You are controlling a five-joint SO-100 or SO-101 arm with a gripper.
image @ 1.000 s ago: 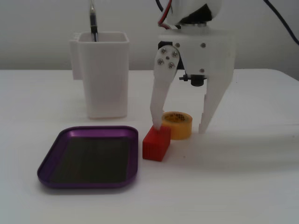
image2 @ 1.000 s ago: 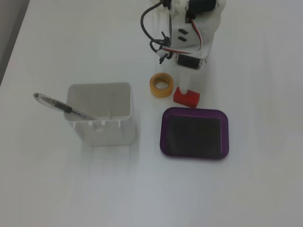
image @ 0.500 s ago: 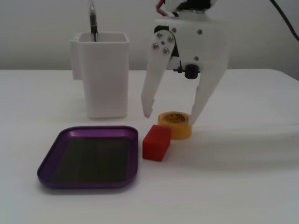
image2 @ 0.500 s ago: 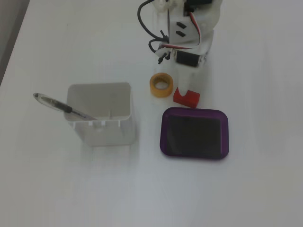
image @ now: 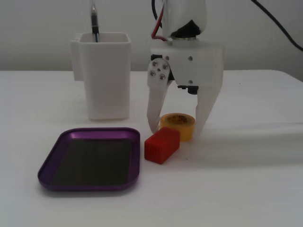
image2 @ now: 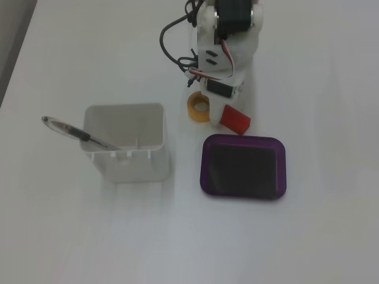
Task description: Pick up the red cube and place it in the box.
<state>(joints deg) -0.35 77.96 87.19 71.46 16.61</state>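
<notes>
The red cube (image: pixel 162 144) lies on the white table just right of the box, a shallow purple tray (image: pixel 47 163). In the other fixed view the cube (image2: pixel 235 120) sits just above the tray's (image2: pixel 204 171) top edge. My gripper (image: pixel 176 132) is open and empty. It points down with its fingertips (image: pixel 152 126) near the table, just behind the cube. In this front view the fingers stand on either side of a yellow tape roll (image: pixel 182 120). From above, the arm (image2: pixel 228 47) hides the fingertips.
A tall white square container (image: pixel 105 75) with a pen (image: pixel 94 23) in it stands behind the tray, left of the gripper. It also shows from above (image2: pixel 124 142), left of the tray. The yellow roll (image2: pixel 198 107) lies beside the cube.
</notes>
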